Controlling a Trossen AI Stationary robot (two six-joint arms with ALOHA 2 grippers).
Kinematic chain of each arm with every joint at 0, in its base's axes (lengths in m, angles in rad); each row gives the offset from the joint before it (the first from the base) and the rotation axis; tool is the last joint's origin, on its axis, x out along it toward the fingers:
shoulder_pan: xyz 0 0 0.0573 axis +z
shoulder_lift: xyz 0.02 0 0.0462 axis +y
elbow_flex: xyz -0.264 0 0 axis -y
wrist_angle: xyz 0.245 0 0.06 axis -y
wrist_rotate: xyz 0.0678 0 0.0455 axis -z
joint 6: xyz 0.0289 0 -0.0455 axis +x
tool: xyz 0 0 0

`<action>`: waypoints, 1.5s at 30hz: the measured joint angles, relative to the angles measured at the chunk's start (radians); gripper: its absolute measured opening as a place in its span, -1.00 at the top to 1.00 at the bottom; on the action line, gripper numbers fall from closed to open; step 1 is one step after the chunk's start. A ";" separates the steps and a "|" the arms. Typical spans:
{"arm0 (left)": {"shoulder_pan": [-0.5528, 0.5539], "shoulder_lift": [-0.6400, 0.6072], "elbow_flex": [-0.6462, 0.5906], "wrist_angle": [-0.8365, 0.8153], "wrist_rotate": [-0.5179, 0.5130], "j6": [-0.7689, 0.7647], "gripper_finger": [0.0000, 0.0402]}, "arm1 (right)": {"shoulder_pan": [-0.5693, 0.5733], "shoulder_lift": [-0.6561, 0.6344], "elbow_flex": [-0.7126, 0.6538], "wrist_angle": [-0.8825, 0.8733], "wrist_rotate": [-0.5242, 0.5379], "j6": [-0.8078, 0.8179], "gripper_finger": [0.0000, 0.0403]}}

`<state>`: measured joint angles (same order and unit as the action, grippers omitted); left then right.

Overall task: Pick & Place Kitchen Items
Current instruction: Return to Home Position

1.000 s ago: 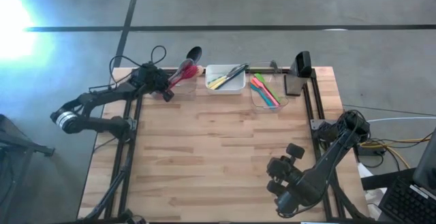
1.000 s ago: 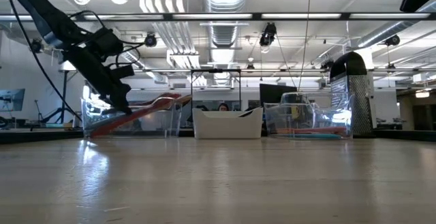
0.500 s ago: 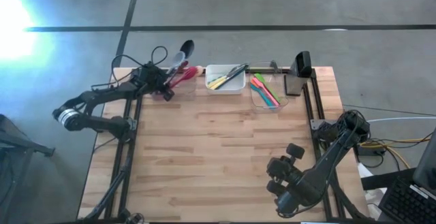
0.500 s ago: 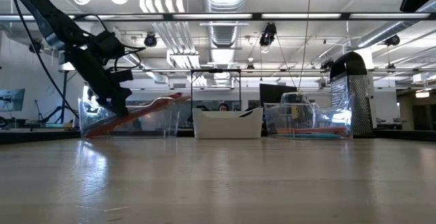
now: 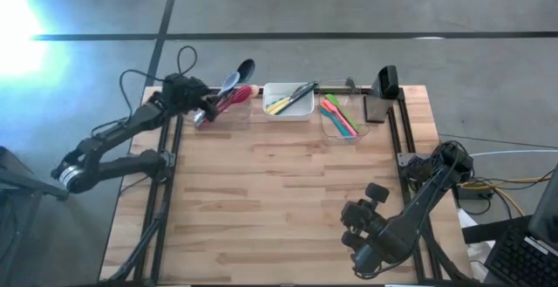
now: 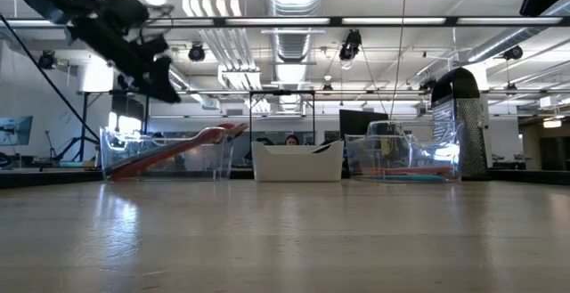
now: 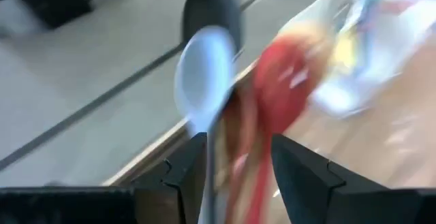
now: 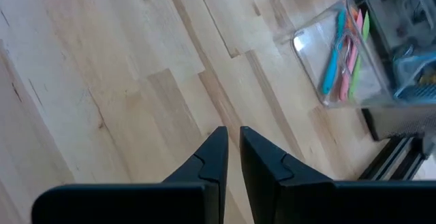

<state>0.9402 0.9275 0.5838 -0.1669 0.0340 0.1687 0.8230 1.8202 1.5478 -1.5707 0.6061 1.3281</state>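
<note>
Pincers, left one first: my left pincer (image 7: 238,146) is released, fingers (image 7: 185,173) apart with nothing between them. It is raised at the far left corner of the table (image 5: 279,200), above the left end of the left clear tub (image 6: 223,161) and not touching it. Spoons sit in that tub, handles low at the left and rising to the right in the low view. From above, their bowls stick out past the tub's far side: black spoon (image 5: 247,67) farthest, grey spoon (image 5: 230,82) just beside it, red spoon (image 5: 244,92) closest to the tub. Left wrist view looks straight at these three bowls, blurred. Right of that, at the far middle, the white tub (image 5: 277,113) holds yellow-handled cutlery (image 5: 279,105) and a dark utensil (image 5: 302,90) lying across it. Next right, the right clear tub (image 8: 300,41) holds the spatulas (image 5: 340,118), green, pink, orange and blue, lying flat side by side. Dark grater (image 6: 463,124) stands upright just right of that tub, at the far right corner. Every utensil I can see is in one of the three tubs. My right arm (image 5: 410,213) is folded at the near right of the table, well apart from the tubs. My right pincer (image 8: 232,134) is clenched, fingers almost touching, grasping nothing, over bare wood with the right clear tub farther off
</note>
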 joint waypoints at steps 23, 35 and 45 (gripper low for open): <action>-1.044 -0.400 -0.303 0.416 -0.316 -0.053 0.45 | -0.239 -0.563 -0.614 1.429 -0.161 -1.137 0.96; -1.169 -0.488 -0.409 0.435 -0.377 -0.021 0.50 | -0.452 -0.862 -1.096 1.880 -0.559 -1.226 0.96; -1.169 -0.483 -0.400 0.399 -0.395 0.015 0.49 | -0.458 -0.961 -1.288 1.913 -0.530 -1.309 0.96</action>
<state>-0.2291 0.4450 0.1834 0.2324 -0.3610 0.1833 0.3653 0.8593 0.2602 0.3427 0.0757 0.0192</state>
